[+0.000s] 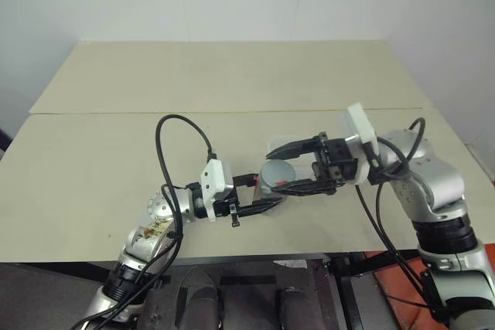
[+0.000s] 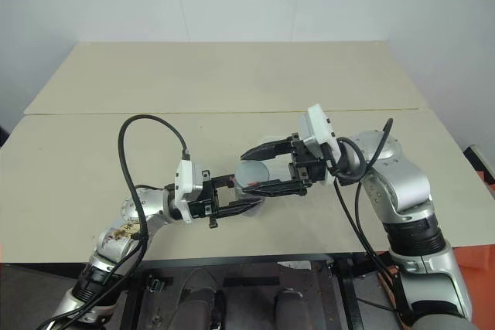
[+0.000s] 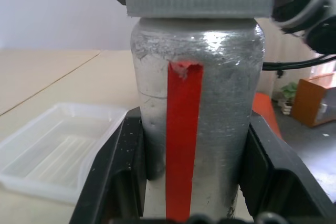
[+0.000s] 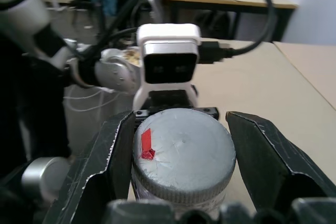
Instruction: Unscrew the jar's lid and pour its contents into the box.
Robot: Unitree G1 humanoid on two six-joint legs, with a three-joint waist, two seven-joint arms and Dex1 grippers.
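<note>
The jar (image 3: 199, 103), silvery with a red strip down its side, is held above the table near its front edge. My left gripper (image 1: 267, 191) is shut on the jar's body, one finger on each side. The grey ribbed lid (image 4: 181, 150) sits on the jar's mouth. My right gripper (image 1: 277, 168) comes in from the opposite side and is shut on the lid. The contents are hidden inside the jar. The clear plastic box (image 3: 52, 156) lies flat on the table beside the jar.
Two cream tabletops (image 1: 232, 75) meet at a seam across the middle. The front edge (image 1: 232, 256) runs just under both arms. Black cables (image 1: 166, 152) loop over each forearm. Off the table, a brown cabinet (image 3: 315, 100) stands on the floor.
</note>
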